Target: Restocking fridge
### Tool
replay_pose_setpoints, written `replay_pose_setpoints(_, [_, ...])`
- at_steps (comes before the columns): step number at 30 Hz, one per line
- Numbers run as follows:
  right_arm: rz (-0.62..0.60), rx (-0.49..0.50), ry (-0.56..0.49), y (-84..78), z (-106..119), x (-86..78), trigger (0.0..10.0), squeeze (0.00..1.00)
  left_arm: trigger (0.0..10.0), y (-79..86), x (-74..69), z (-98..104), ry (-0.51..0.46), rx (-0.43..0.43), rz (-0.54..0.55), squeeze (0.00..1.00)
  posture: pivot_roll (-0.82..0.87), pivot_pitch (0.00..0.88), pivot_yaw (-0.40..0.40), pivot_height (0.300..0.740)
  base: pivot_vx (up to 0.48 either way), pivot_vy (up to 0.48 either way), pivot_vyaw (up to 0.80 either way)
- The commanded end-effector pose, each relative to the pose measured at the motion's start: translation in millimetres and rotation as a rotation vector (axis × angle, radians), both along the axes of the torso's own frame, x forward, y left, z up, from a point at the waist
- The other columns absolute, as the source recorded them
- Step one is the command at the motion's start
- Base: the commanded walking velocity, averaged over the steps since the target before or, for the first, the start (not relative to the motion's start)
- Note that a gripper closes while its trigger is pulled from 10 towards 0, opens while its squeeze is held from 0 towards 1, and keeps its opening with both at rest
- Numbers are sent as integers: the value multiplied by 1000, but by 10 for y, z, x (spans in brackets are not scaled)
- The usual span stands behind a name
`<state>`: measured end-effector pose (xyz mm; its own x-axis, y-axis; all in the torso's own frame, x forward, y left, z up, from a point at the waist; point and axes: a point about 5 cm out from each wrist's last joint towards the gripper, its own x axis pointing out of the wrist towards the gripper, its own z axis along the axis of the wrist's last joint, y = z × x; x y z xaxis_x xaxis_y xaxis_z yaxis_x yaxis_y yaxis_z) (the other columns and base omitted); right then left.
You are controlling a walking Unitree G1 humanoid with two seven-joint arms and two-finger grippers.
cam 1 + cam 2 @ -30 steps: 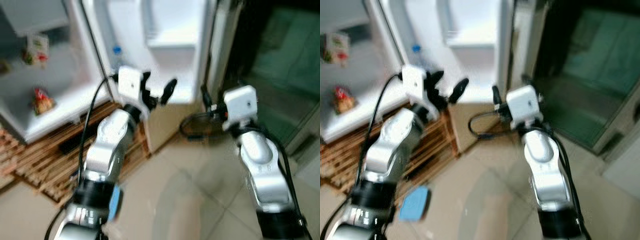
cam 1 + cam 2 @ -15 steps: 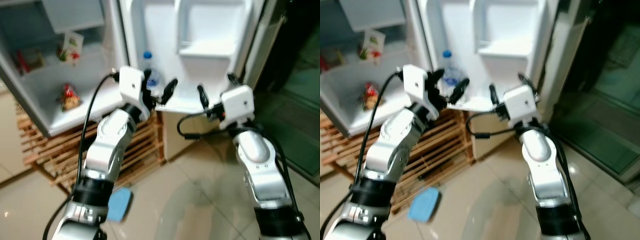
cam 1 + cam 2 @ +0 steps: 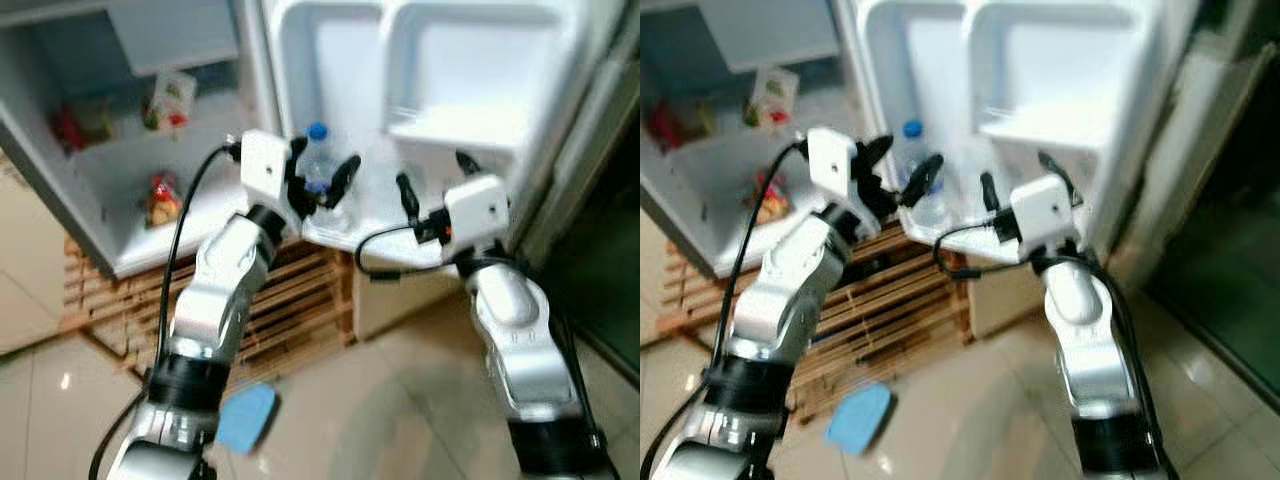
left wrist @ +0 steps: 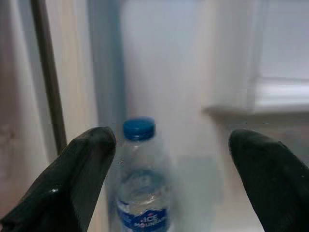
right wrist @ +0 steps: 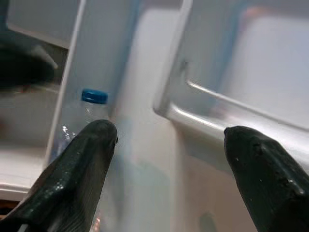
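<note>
While both arms reach toward the open appliance, these are the things that matter, largest first:

Fridge: the white open fridge (image 3: 120,215) has its main compartment on the robot's left, holding a few colourful packets (image 3: 163,200) on its shelves; they are too blurred to identify.

Door: the white moulded fridge door (image 3: 470,70) stands swung open straight ahead, with a raised upper door bin (image 3: 470,125) and a lower door shelf (image 3: 385,225) beneath it.

Rack: a slatted wooden rack (image 3: 290,300) sits under the fridge, with a flat blue object (image 3: 245,418) lying on the tiled floor at its front edge.

Left gripper: the left gripper (image 3: 322,180) hangs just in front of the bottle, its black fingers (image 4: 77,179) spread wide and empty.

Right gripper: the right gripper (image 3: 432,182) is raised near the front edge of the lower door shelf, its black fingers (image 5: 77,179) also spread apart, holding nothing.

Bottle: the clear plastic water bottle with a blue cap (image 4: 140,188) stands upright at the hinge-side end of the lower door shelf, lined up nearer the left gripper's left finger than the middle of the gap.

Risk, tipping: off-centre as it is, one finger could likely strike the bottle first and knock it over.

Risk, collision: a finger may catch the shelf lip or upper door bin and push the door.

Risk, footing: the flat blue object could be stepped on.
</note>
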<state>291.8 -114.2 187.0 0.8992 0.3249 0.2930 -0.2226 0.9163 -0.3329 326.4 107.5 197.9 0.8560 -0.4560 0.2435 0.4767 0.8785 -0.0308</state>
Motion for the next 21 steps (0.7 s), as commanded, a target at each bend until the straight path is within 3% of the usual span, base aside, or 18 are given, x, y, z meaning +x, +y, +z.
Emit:
replay_pose_setpoints(1, [-33, 11, 0, -115, 8, 2, 10000, 0, 10000, -131, -34, 106, -44, -15, -57, 0, -264, 0, 92, 732, 0, 0, 0])
replay_pose_setpoints(10, [-31, 18, 1, -121, 3, 4, 10000, 0, 10000, -132, -43, 109, -46, -16, -58, 0, -263, 0, 89, 732, 0, 0, 0])
replay_pose_setpoints(17, [-29, 20, 5, -127, -8, 7, 10000, 0, 10000, -138, -42, 106, -38, -18, -53, 0, -263, 0, 89, 732, 0, -423, 0])
replay_pose_setpoints(21, [-29, 19, 8, -131, -17, 5, 10000, 0, 10000, -124, -48, 133, -45, -59, -57, 0, -263, 0, 89, 732, 0, 0, 0])
